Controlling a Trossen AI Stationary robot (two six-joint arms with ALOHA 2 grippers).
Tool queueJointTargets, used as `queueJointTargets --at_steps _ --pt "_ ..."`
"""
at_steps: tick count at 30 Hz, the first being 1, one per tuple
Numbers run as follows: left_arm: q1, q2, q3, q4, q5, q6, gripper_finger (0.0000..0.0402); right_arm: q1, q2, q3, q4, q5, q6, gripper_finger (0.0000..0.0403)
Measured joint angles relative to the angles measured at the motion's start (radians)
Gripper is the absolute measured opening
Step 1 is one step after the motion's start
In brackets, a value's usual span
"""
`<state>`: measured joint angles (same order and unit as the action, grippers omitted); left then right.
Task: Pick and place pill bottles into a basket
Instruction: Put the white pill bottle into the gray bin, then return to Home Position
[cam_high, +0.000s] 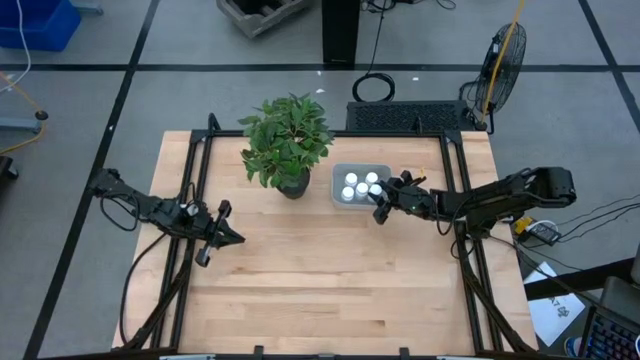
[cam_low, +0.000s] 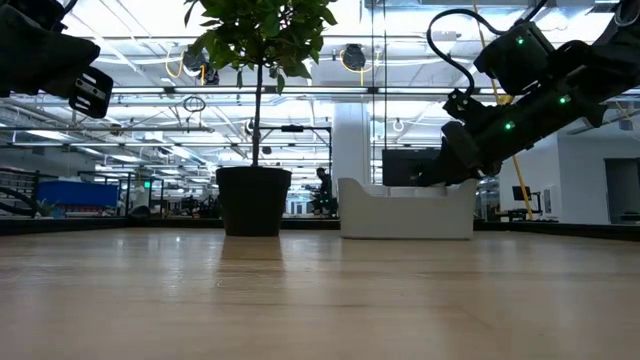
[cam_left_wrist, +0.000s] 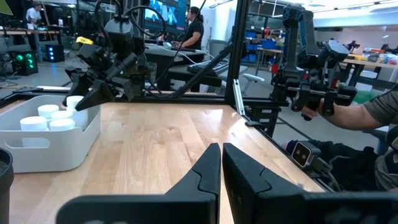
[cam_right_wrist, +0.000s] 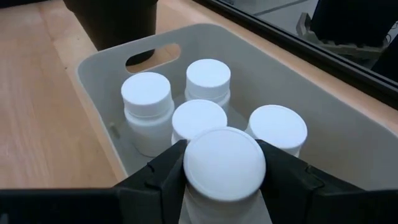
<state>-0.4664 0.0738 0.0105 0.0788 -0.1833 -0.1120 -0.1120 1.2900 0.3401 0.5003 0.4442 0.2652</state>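
On the wooden bench (cam_high: 330, 280), the right gripper (cam_right_wrist: 225, 186) clenched the fifth bottle (cam_right_wrist: 224, 163) above four bottles (cam_right_wrist: 147, 93) crowding the basket (cam_right_wrist: 99, 62); releasing there might land it atop a cap and topple it; the left gripper (cam_left_wrist: 221, 163) waited clenched

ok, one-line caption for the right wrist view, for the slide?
Right gripper holds the fifth pill bottle over the basket, four bottles already inside.

The pale wooden desk (cam_high: 320, 290) is carrying just two things, standing side by side near its far edge: a dark plant pot (cam_high: 293, 185) and, just beside it, the basket (cam_high: 338, 190), which is holding upright pill bottles (cam_high: 360, 187).
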Motion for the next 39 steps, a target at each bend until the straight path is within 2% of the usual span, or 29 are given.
queueJointTargets --at_steps 8,16,23,26,28,34,39 --pt "0.0 0.0 0.0 0.0 0.0 0.0 0.0024 0.0 0.0 -0.001 0.005 -0.002 0.002 0.0185" --pt "0.0 0.0 0.0 0.0 0.0 0.0 0.0024 0.001 0.001 -0.001 0.014 -0.004 0.001 0.0224" --pt "0.0 0.0 0.0 0.0 -0.001 0.0 0.0024 0.025 -0.062 -0.003 0.071 -0.001 -0.105 0.0235" --pt "0.0 0.0 0.0 0.0 -0.001 0.0 0.0024 0.053 -0.118 -0.003 0.057 -0.001 -0.15 0.0213" --pt "0.0 0.0 0.0 0.0 0.0 0.0 0.0024 0.073 -0.169 -0.003 0.019 -0.003 -0.163 0.0181" --pt "0.0 0.0 0.0 0.0 -0.001 0.0 0.0024 0.106 -0.374 -0.003 -0.267 -0.004 -0.172 0.002" --pt "0.0 0.0 0.0 0.0 -0.001 0.0 0.0024 0.164 -0.561 -0.002 -0.326 -0.003 -0.198 0.0021"
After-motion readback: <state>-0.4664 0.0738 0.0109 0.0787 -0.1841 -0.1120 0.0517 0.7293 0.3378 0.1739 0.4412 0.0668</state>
